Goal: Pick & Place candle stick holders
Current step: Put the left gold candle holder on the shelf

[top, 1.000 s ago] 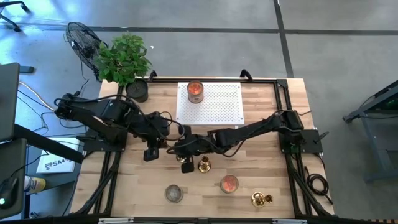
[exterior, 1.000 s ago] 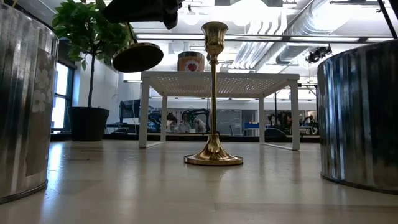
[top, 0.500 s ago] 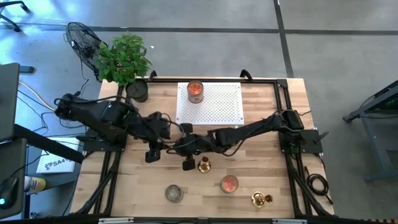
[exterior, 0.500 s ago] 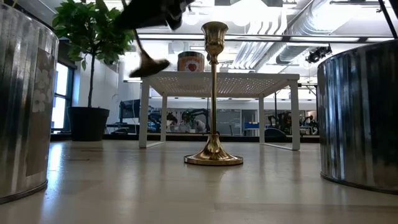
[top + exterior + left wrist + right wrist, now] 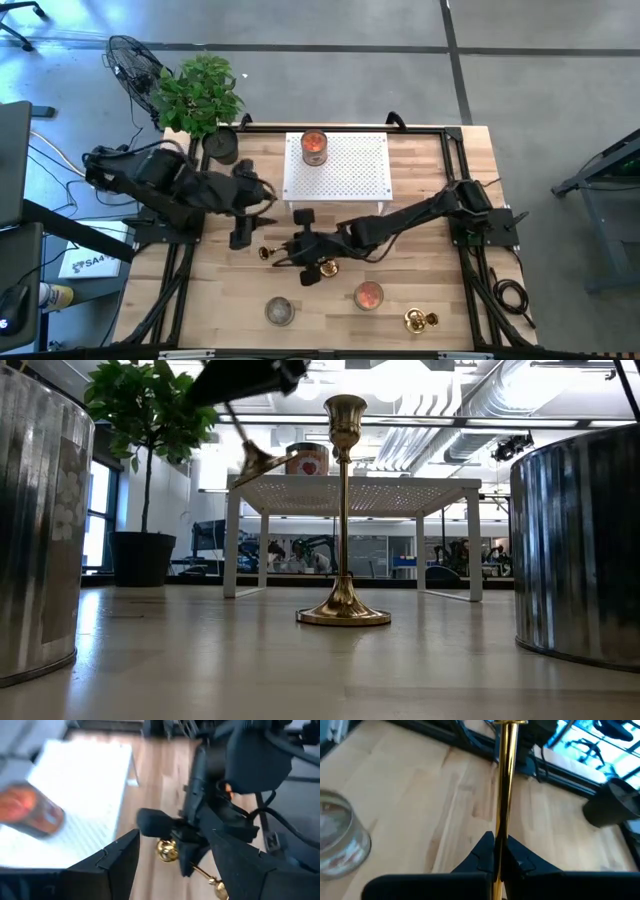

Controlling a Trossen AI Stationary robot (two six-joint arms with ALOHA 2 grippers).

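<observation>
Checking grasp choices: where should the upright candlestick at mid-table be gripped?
Grip the upright candlestick at mid-stem, probably level from the side: it stands upright, stem slim, base and cup wider. The right gripper holds the other candlestick by its stem likewise; the left gripper waits open.

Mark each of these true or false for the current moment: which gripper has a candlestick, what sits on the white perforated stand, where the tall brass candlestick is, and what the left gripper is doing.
1. The right gripper is clamped on the stem of a brass candlestick. True.
2. The white perforated stand is bare. False: a glass jar with an orange-red candle stands on it near one corner.
3. A tall brass candlestick stands upright on the table. True.
4. The left gripper holds a candlestick. False: its fingers are open and hold nothing.
5. The held candlestick hangs straight upright. False: in the low view it is tilted, base raised off the table.
</observation>
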